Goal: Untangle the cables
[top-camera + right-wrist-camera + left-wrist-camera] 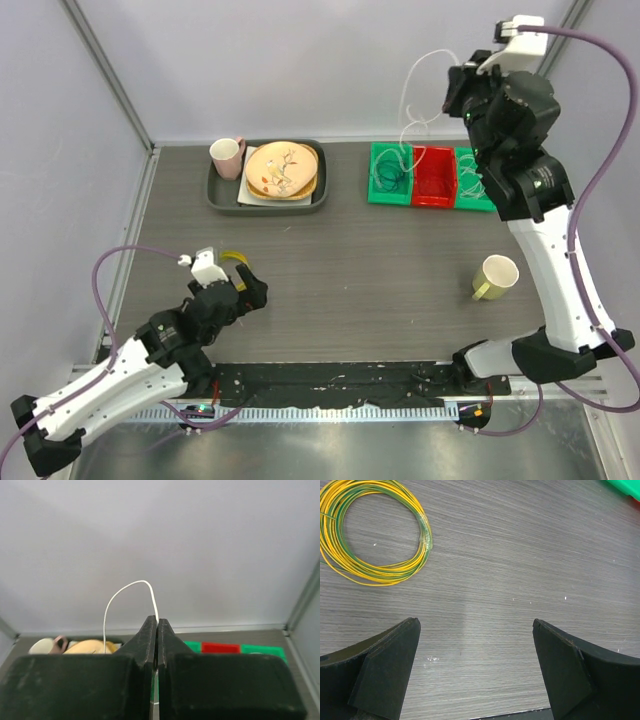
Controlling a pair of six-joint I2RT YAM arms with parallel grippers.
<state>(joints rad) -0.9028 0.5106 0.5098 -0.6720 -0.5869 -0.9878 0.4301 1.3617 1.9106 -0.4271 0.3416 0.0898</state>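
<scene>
- Okay, the right end effector is riding high at the back right of the desk, and its jaws are pressing tight together on a white cable.
- From the right wrist view, that white cable is arching up out of the closed tips and curving back down on the left side.
- From the top view, the same white cable is looping out to the left of the raised arm and trailing down towards the left green bin.
- A dark cable is lying coiled in that left green bin, and the hanging white strand is dropping right by it; whether the two are touching, I cannot tell.
- A red bin is sitting just beside it, with the right green bin on its far side, partly hidden behind the right arm.
- The left end effector is hovering low over bare desk near the front left, jaws spread wide and gripping nothing.
- A yellow-and-green wire ring is lying flat on the desk just beyond the left finger, apart from it.
- At the back, a tray is carrying a pink mug and a stack of plates.
- A pale green mug is resting on the desk beside the right arm.
</scene>
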